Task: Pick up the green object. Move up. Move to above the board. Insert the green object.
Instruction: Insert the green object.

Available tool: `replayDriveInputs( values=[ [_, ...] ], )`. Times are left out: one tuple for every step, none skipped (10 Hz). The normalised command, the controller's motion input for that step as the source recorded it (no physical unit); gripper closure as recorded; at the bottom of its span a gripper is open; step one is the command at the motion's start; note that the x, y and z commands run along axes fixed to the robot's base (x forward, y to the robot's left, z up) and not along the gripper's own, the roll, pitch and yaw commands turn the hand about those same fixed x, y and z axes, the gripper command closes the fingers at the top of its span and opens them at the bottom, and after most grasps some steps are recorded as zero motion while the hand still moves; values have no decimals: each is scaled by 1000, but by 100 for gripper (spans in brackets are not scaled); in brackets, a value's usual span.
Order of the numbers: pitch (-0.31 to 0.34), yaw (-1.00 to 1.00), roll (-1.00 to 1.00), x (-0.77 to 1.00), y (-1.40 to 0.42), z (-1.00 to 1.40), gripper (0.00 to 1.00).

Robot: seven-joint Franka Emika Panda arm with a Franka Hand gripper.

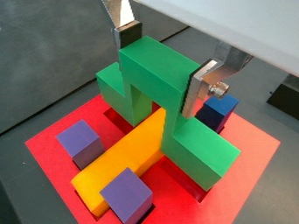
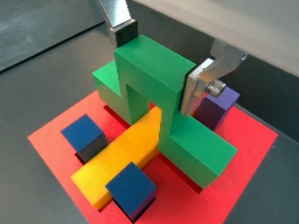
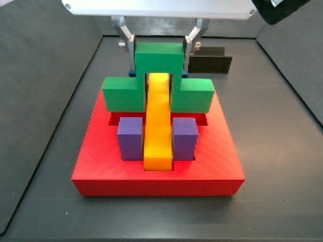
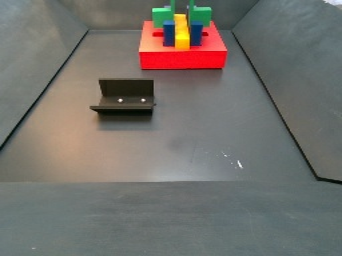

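Note:
The green object (image 1: pixel 176 105) is held just above the red board (image 1: pixel 49 140), its wide base down among the other pieces and its raised cube on top. It also shows in a wrist view (image 2: pixel 176 105) and in both side views (image 3: pixel 161 90) (image 4: pixel 181 18). My gripper (image 1: pixel 163 74) (image 2: pixel 162 70) (image 3: pixel 161 47) straddles the raised cube, one silver finger (image 1: pixel 201 87) flat against its side and the other dark pad (image 1: pixel 128 35) at the opposite side. The jaws look shut on the cube. The board lies at the far end of the floor (image 4: pixel 181 58).
A yellow bar (image 3: pixel 158 123) lies along the board's middle, passing under the green object. Purple cubes (image 3: pixel 130 137) (image 3: pixel 186 137) sit either side of it, and a blue cube (image 1: pixel 216 109) sits behind the green base. A small black block (image 3: pixel 212 62) lies behind the board. The fixture (image 4: pixel 123 97) stands mid-floor.

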Motion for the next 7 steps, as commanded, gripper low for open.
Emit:
replayDriveInputs(
  values=[
    [-36, 0, 0, 3, -60, -114, 100],
    [-39, 0, 0, 46, -60, -114, 100],
    [-39, 0, 0, 49, -57, -129, 100],
    [-36, 0, 0, 14, -17, -157, 100],
    [-40, 0, 0, 40, 0, -177, 100],
    [-44, 0, 0, 69, 0, -194, 100],
    [-43, 0, 0, 149, 0, -217, 100]
  ],
)
